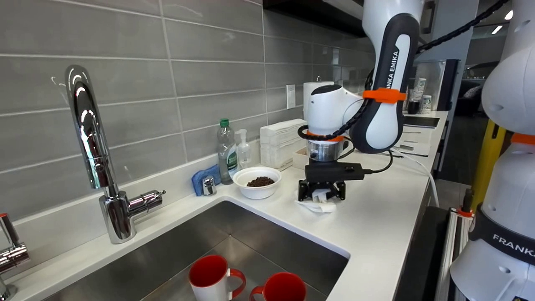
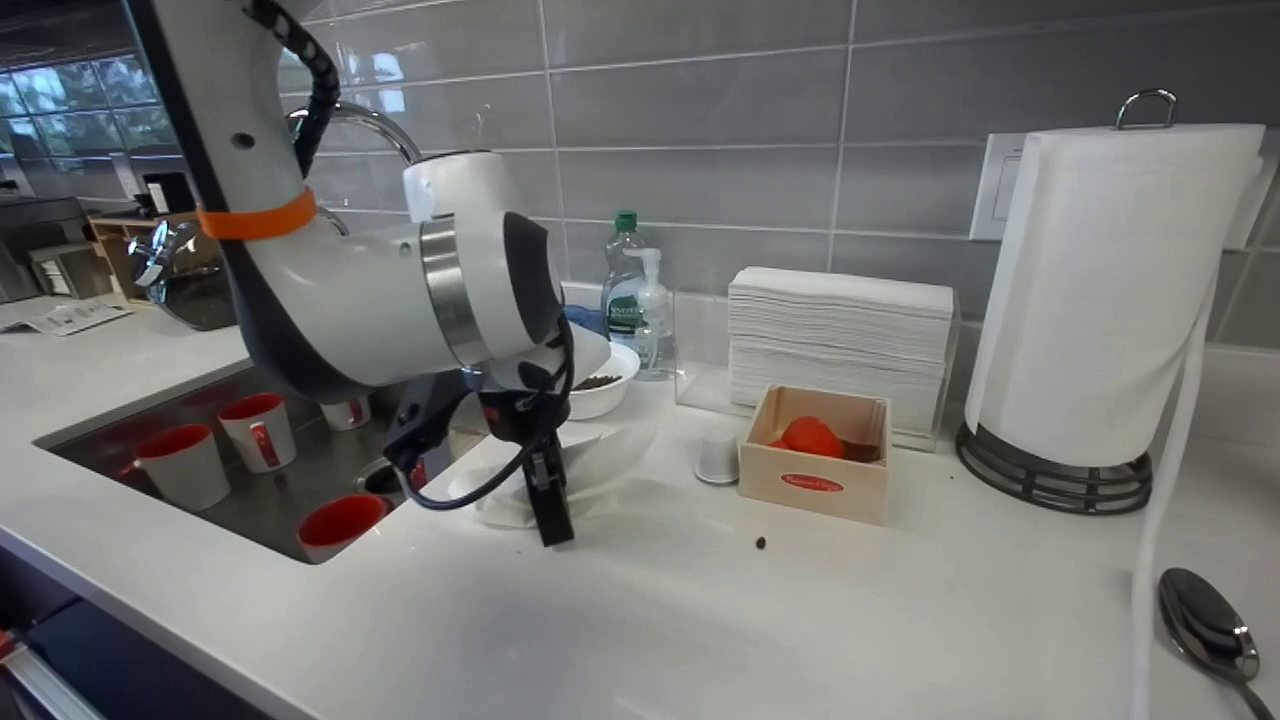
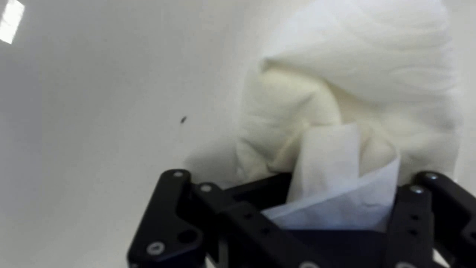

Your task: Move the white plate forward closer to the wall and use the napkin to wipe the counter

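Though outside wrist view, plate [image 1: 256, 193] visible

In an exterior view, left of my gripper [image 1: 322, 195] and lower, I log red-and-white mugs [image 1: 209, 278]. Left and farther back: green-capped bottle [image 1: 227, 155], upright, between a pump bottle [image 1: 244, 152] and a blue cloth [image 1: 204, 172]. Stacked paper towels [image 2: 840, 335] farther back than my gripper, in both exterior views. Right of my gripper, in an exterior view: wooden box [image 2: 840, 502], something red [image 2: 812, 436] inside. Between box and gripper, a small pale item [image 2: 717, 460] I can't make out. Dark speck [image 2: 761, 543] just in front of the box. Farther right: paper-towel roll [image 2: 1110, 300] on a black stand [image 2: 1055, 482], white cord [image 2: 1144, 600] before it, dark spoon [image 2: 1208, 620] well apart from my gripper.
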Tool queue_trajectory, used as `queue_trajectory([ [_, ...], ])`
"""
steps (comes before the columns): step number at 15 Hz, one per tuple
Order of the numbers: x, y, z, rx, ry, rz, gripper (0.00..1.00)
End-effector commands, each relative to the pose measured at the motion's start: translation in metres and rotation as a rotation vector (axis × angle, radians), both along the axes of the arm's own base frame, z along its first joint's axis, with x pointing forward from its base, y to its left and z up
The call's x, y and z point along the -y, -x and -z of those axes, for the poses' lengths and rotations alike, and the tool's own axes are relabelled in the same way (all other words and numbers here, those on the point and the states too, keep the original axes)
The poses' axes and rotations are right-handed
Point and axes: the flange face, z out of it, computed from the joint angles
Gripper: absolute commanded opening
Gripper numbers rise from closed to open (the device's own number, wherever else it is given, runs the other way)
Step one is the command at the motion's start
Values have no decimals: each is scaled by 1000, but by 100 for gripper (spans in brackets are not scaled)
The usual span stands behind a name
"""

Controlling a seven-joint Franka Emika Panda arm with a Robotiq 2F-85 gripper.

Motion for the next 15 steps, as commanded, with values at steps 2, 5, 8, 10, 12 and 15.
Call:
queue_trajectory([
  [2,35,33,-7,-144,73,19,0],
  [5,78,22,-33,-108,177,107,0],
  [8,102,22,-46,-50,189,166,0],
  [10,101,19,-42,-47,171,190,0],
  [12,82,19,-34,-64,140,171,0],
  [15,42,11,-20,-92,96,115,0],
])
